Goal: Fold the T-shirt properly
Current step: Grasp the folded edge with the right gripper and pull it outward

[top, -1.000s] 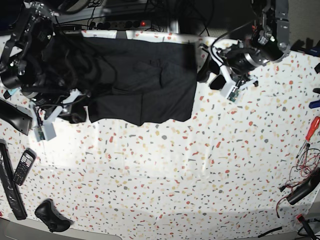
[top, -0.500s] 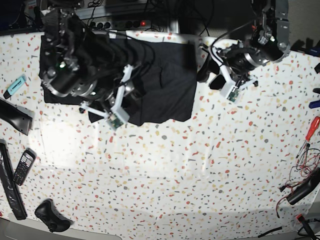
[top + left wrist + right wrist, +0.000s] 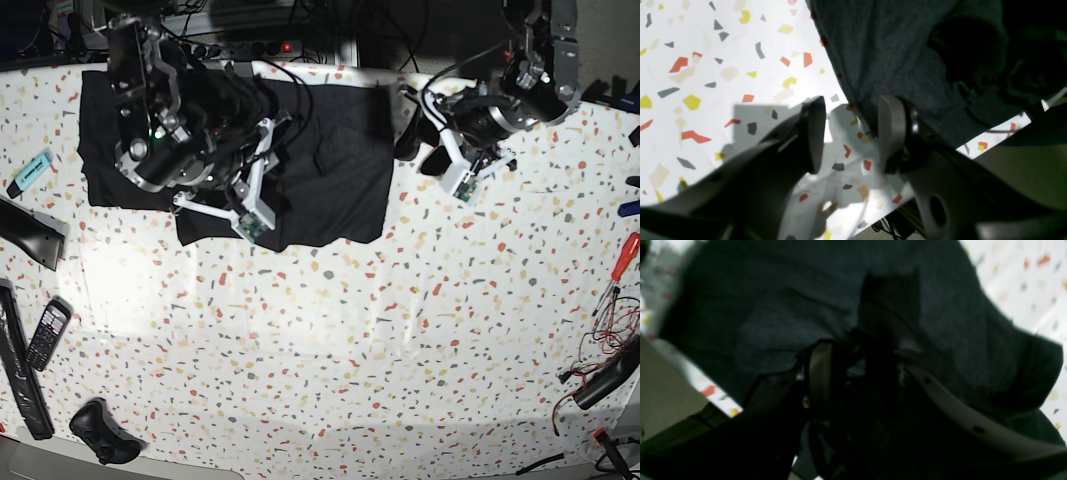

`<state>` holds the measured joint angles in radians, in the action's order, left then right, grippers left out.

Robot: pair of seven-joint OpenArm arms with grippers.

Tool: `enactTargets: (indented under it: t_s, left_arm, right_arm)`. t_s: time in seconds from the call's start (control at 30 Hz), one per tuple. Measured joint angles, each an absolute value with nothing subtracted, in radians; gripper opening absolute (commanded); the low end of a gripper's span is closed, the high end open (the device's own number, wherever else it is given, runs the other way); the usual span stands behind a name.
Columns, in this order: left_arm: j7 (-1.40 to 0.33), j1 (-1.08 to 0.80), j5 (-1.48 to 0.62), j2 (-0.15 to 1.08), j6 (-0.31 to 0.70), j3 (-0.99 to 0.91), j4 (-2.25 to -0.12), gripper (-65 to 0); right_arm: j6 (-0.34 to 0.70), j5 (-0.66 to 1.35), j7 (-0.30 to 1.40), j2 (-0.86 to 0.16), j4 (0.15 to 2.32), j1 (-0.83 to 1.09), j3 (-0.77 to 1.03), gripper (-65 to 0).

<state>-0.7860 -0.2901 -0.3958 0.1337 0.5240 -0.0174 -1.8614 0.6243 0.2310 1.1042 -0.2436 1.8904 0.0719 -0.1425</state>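
the t-shirt (image 3: 300,165) lies as a dark folded slab at the far side of the speckled tabletop (image 3: 380,340), its near edge fairly straight; a second ago the right arm was out at the shirt's outer side, and it has since swung in over the cloth; the right gripper (image 3: 857,373) (its view is dark and blurred) now hangs over the fabric with jaws parted, and whether any cloth lies between them i cannot tell; that suggests a reach down toward the cloth; the left gripper (image 3: 850,133) hovers open and empty just beside the shirt's other edge.
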Motion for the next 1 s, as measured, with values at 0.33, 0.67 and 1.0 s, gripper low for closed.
enactTargets:
  t_s: [0.33, 0.67, 1.0]
  left_arm:
    - [-0.786, -0.29, -0.396, 0.133, 0.524, -0.017, -1.861, -40.5]
    - [-0.786, -0.29, -0.396, 0.134, 0.524, -0.017, -1.861, -40.5]
    - [-0.786, -0.29, -0.395, 0.134, 0.524, -0.017, -1.861, -40.5]
  right_arm:
    - [0.606, 0.23, 1.097, -0.244, 1.869, -0.002, -0.142, -42.6]
    - [0.604, 0.189, 1.13, -0.244, 1.869, 0.001, -0.14, -58.9]
    - [0.589, 0.215, 1.13, -0.243, 1.869, 0.002, -0.059, -65.0]
